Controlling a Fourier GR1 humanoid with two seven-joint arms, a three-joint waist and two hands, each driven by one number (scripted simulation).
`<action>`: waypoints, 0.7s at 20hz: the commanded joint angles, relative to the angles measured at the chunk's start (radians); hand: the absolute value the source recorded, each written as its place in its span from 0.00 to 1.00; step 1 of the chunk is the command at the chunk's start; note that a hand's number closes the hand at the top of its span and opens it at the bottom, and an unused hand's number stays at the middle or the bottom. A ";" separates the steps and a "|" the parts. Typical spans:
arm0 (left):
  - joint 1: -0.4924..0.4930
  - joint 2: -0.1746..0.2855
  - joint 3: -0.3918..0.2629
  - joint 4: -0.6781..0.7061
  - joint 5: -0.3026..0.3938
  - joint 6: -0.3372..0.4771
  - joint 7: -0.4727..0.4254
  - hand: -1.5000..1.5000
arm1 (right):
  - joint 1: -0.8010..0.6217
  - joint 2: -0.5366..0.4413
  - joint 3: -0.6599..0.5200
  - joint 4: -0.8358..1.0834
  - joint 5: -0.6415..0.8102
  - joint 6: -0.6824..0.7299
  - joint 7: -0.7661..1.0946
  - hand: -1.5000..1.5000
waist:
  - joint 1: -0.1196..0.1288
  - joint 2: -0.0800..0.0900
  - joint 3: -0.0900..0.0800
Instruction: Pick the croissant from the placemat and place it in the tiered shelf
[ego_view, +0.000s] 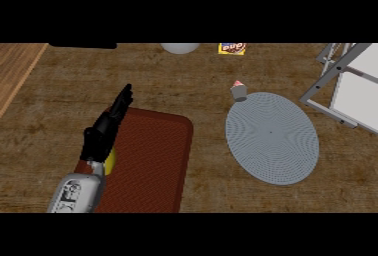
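The grey oval placemat (272, 137) lies right of centre with nothing on it. No croissant shows anywhere in the head view. The white-and-grey tiered shelf (347, 85) stands at the right edge, only partly in view. My left hand (103, 132) is at the left above a dark red mat (151, 160), fingers straight and pointing away from me, holding nothing. My right hand is out of view.
A small cupcake (238, 91) stands just beyond the placemat's far end. A yellow object (110, 163) peeks out beside my left wrist on the red mat. A white bowl (180, 47) and a yellow snack bag (232, 48) sit at the counter's far edge.
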 joint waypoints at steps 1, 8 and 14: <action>0.014 -0.044 -0.037 -0.012 -0.026 0.033 0.009 0.50 | -0.036 0.035 -0.005 0.088 0.001 0.108 -0.092 1.00 | 0.009 0.011 0.007; 0.009 -0.005 -0.004 0.003 -0.004 0.003 -0.017 0.50 | -0.050 0.018 0.062 0.138 0.152 -0.186 -0.069 1.00 | 0.022 0.020 0.007; -0.026 0.004 0.006 0.006 0.008 -0.013 0.017 0.50 | -0.088 0.033 0.050 0.230 0.158 -0.181 -0.064 0.00 | 0.017 0.018 0.007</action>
